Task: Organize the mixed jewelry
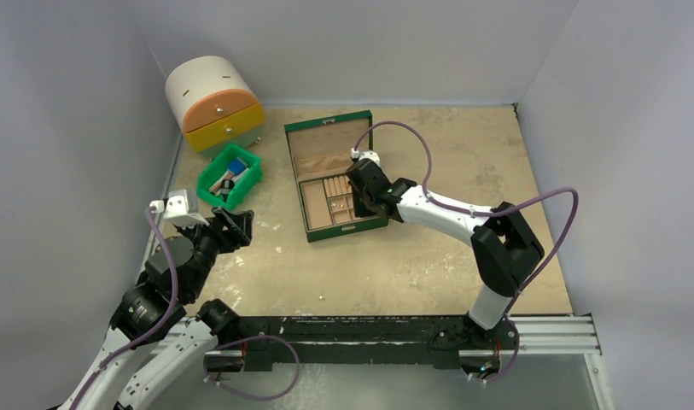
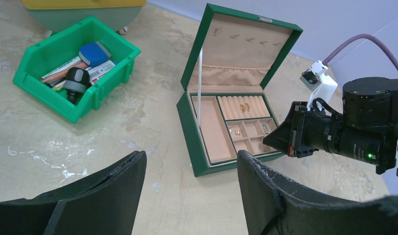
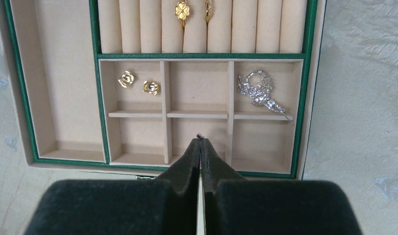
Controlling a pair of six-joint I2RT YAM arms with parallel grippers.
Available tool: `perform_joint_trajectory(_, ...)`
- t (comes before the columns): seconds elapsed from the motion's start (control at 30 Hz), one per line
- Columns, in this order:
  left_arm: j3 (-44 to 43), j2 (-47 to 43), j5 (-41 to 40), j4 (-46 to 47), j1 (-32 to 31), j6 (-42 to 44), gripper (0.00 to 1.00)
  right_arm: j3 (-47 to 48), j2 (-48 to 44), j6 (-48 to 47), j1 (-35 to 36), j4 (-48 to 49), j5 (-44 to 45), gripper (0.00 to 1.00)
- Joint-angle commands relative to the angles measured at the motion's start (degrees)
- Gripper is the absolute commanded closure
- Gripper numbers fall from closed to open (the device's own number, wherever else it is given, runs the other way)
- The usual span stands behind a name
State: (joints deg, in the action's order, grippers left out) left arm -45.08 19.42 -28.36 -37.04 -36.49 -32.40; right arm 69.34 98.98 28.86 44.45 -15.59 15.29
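Gripper on right hangs closed above jewelry box.

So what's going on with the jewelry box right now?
The right arm holds its jaws shut over the small compartments of the open green jewelry box, a tiny silvery bit showing at their tip. Two gold studs, a silver charm and gold rings already lie inside. The left arm hovers near the green bin, jaws open and empty.

No legible text, labels, numbers anywhere.
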Motion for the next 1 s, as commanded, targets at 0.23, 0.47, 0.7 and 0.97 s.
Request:
perform_joint_trajectory(0.23,0.1,-0.5,-0.3,2.1,0.3,-0.8,0.32,0.2,-2.8,1.4,-0.2,-0.6,0.8,0.8)
perform_joint_trajectory(0.47,0.1,-0.6,-0.1,2.1,0.4,-0.7,0.32,-1.2,-7.9,0.2,0.1,1.3,-1.8,0.8)
perform_joint_trajectory(0.7,0.2,-0.6,0.1,2.1,0.5,-0.6,0.32,-4.8,-11.4,1.3,5.9,1.1,-4.2,0.79)
perform_joint_trajectory(0.97,0.2,-0.3,0.6,2.4,0.7,-0.5,0.32,-9.5,-11.3,7.0,16.7,2.4,-6.3,0.76)
